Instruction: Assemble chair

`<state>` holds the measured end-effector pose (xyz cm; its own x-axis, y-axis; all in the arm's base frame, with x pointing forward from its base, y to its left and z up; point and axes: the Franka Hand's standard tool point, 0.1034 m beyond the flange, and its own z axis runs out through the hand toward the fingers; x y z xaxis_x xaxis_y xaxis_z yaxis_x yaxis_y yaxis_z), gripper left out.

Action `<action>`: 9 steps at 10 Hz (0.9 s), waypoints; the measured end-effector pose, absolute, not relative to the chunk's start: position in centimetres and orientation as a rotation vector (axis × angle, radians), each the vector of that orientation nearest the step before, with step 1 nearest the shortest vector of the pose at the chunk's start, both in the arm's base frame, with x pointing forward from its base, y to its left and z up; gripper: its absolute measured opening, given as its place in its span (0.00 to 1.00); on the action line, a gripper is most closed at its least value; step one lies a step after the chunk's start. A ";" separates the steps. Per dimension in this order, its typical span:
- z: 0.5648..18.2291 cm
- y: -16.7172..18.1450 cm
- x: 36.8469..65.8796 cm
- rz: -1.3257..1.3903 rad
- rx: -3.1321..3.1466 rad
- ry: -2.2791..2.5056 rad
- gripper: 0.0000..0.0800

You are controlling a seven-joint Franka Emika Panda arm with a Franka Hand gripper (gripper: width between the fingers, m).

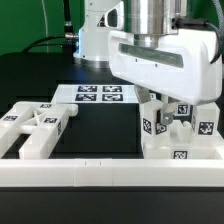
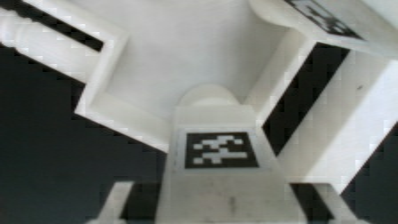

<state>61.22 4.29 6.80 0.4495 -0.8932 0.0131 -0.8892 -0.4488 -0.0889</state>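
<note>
In the exterior view my gripper (image 1: 168, 116) hangs low at the right, down among a cluster of glossy white chair pieces (image 1: 180, 140) that carry small tags. The wrist view shows a narrow white chair piece with a rounded end and a tag (image 2: 219, 148) filling the gap between my fingers (image 2: 121, 205). The gripper (image 2: 217, 206) is shut on it. Just beyond its rounded end lies a broader angled white chair part (image 2: 169, 70) with another tag at its far corner. A further tagged white chair part (image 1: 32, 125) rests on the table at the exterior view's left.
The marker board (image 1: 96, 95) lies flat on the black table behind the parts. A long low white border rail (image 1: 100, 172) runs along the front edge. The robot's white base (image 1: 95, 40) stands at the back.
</note>
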 end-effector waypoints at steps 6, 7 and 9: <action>6.8 4.2 61.2 -0.107 -2.873 1.130 0.81; 6.8 4.2 61.2 -0.112 -2.929 0.992 0.81; 6.8 4.2 61.2 -0.117 -2.999 0.778 0.81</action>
